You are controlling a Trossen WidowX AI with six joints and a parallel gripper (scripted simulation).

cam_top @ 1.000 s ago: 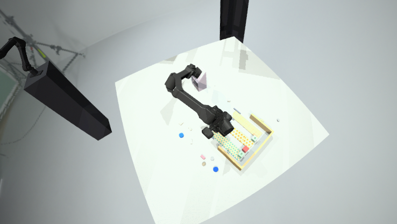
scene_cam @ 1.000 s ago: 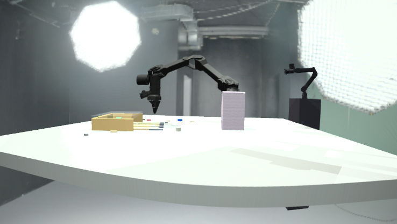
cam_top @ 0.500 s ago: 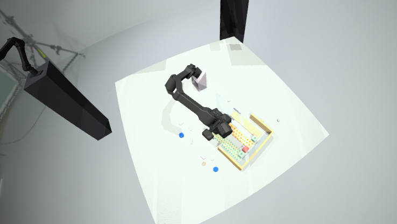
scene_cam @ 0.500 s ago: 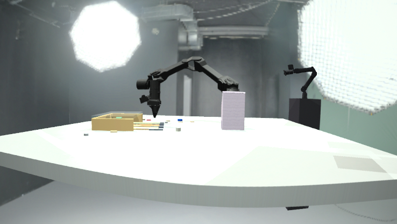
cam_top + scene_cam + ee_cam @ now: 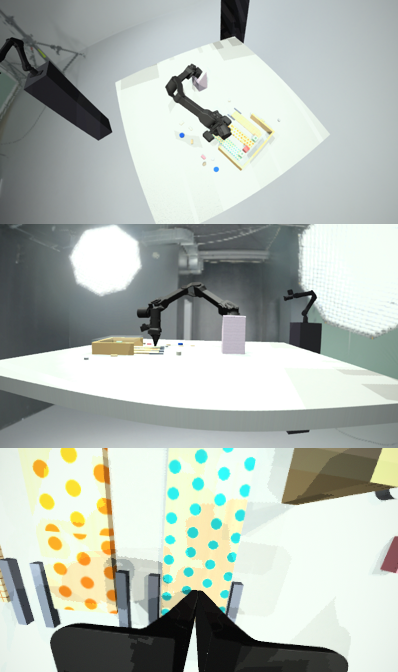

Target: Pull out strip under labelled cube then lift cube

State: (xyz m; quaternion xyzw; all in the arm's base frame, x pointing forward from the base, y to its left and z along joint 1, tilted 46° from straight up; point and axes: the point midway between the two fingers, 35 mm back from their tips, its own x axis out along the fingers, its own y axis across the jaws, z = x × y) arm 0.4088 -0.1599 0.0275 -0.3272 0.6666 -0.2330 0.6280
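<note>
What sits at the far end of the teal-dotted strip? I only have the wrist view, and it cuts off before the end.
Observer: A small pale cube, inside the tray.
Operator: And on the orange-dotted strip?
Observer: A red cube rests at its far end, also in the tray.
Operator: How low is the gripper?
Observer: The exterior view shows the shut gripper pointing straight down, its tip at strip level just outside the tray. I can't confirm contact.
</note>
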